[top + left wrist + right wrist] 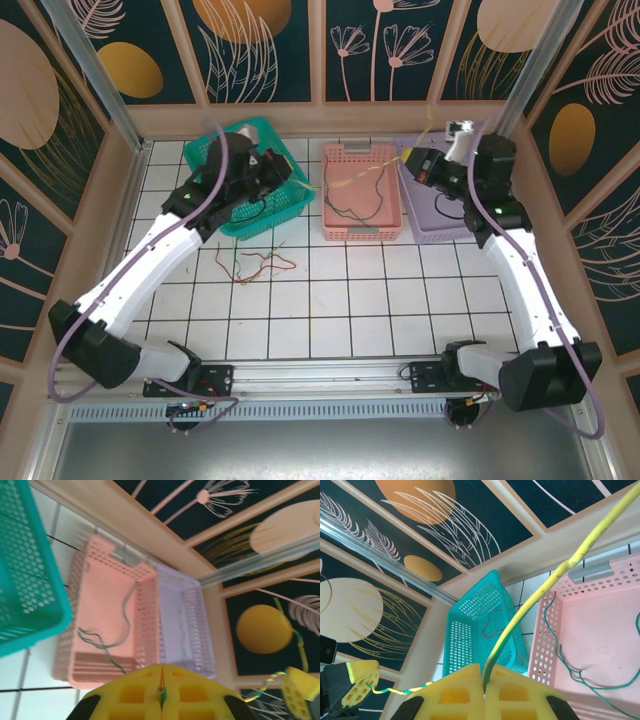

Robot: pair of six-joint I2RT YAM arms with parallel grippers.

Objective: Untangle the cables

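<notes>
You have both grippers clenched on one yellow-green cable (540, 595) — the left gripper (161, 682) at the right edge of the teal basket (268, 224), the right gripper (483, 680) over the far left corner of the lilac basket (442, 234). The cable spans between them above the pink basket (362, 234), where a green cable (345, 210) lies. Red and dark cables (262, 265) lie loose on the table (400, 300) — just near of the teal basket.

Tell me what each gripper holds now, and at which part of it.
Both pinch one yellow-green cable: the left gripper apparently near an end, the right gripper farther along, with a long free length beyond it.
</notes>
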